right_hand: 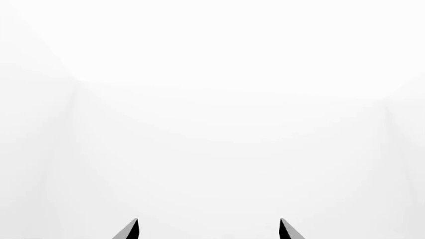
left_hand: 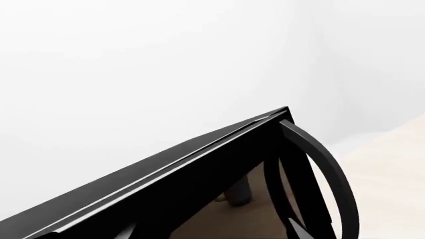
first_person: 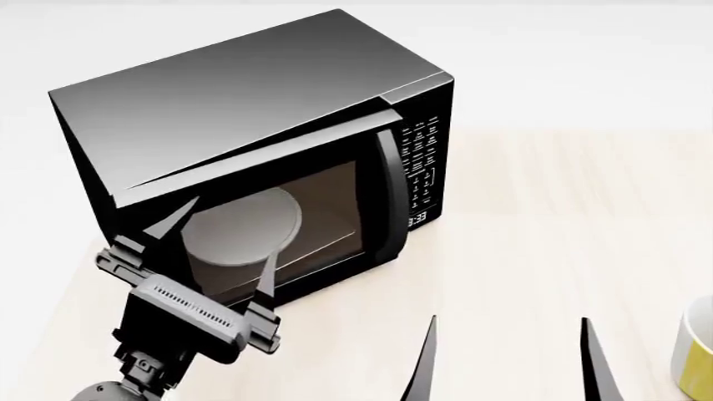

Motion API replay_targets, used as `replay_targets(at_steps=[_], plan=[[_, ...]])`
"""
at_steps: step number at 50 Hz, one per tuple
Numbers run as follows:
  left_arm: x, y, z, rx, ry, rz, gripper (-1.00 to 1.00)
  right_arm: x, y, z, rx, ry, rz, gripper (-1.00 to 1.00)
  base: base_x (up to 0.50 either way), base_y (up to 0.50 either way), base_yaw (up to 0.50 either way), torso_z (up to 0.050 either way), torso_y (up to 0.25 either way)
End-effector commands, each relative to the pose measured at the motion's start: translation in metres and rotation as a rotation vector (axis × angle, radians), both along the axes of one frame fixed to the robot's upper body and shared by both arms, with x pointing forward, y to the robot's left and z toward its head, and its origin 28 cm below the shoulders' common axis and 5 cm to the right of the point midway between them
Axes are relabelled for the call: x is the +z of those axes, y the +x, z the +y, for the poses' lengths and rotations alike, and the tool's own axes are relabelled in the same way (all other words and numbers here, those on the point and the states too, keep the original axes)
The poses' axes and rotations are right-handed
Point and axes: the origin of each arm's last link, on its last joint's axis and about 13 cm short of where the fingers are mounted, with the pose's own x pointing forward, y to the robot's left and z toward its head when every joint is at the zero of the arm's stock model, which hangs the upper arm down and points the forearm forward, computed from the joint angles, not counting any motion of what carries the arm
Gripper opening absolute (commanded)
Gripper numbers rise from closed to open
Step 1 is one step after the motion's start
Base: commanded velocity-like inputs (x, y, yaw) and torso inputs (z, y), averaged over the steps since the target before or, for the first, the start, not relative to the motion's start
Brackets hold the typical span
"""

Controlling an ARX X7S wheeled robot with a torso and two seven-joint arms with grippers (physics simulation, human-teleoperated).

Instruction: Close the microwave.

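My left pincer (first_person: 223, 242) spread wide against the windowed door | large black boxy microwave (first_person: 256, 109) at 11 o'clock, door slightly ajar | my right pincer (first_person: 507, 359) open at 5 o'clock

A pale wood-grain table (first_person: 535, 251) carries everything here, its far edge meeting a plain white background. The microwave (first_person: 256, 109) stands directly on it toward the left and far side, a large black box turned at an angle so its keypad face looks toward the right. Its door is nearly shut, with a narrow gap along the top. At the right edge of the head view, a yellow and white rounded container (first_person: 696, 351) rests on the table, cut off by the frame, well apart from the microwave.
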Motion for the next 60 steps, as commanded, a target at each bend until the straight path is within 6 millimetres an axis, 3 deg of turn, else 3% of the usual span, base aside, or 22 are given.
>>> replay_targets(at_steps=[1,28,30,31,34,37,44,53,60], plan=[[0.013,0.008,0.018,0.221,-0.210,-0.045,1.00,0.000,0.000,0.000,0.000,-0.008,-0.004,1.00,0.00,0.00,0.00,0.000,0.010],[0.008,0.006,0.029,0.368,-0.261,-0.040,1.00,-0.003,-0.001,0.002,0.011,-0.017,0.004,1.00,0.00,0.00,0.00,0.001,0.001],[0.002,-0.004,0.027,0.320,-0.234,-0.012,1.00,-0.002,-0.001,0.002,0.010,-0.016,0.003,1.00,0.00,0.00,0.00,0.000,0.000],[-0.020,-0.025,0.032,0.324,-0.180,0.099,1.00,-0.003,0.000,0.001,0.009,-0.016,0.003,1.00,0.00,0.00,0.00,0.000,0.000],[-0.004,-0.053,0.024,0.231,-0.224,0.103,1.00,-0.002,-0.001,0.002,0.009,-0.017,0.003,1.00,0.00,0.00,0.00,0.000,0.000],[-0.014,-0.109,0.025,0.109,-0.160,0.169,1.00,-0.003,-0.002,0.002,0.010,-0.018,0.006,1.00,0.00,0.00,0.00,0.000,0.000],[-0.019,-0.157,0.033,0.058,-0.116,0.185,1.00,-0.004,-0.002,0.003,0.014,-0.020,0.013,1.00,0.00,0.00,0.00,0.000,0.000],[-0.014,-0.168,0.040,0.109,-0.171,0.166,1.00,-0.005,-0.003,0.004,0.015,-0.021,0.015,1.00,0.00,0.00,0.00,0.000,0.000],[-0.005,-0.162,0.055,0.220,-0.214,0.117,1.00,-0.007,-0.002,0.004,0.013,-0.020,0.029,1.00,0.00,0.00,0.00,0.000,0.000]])
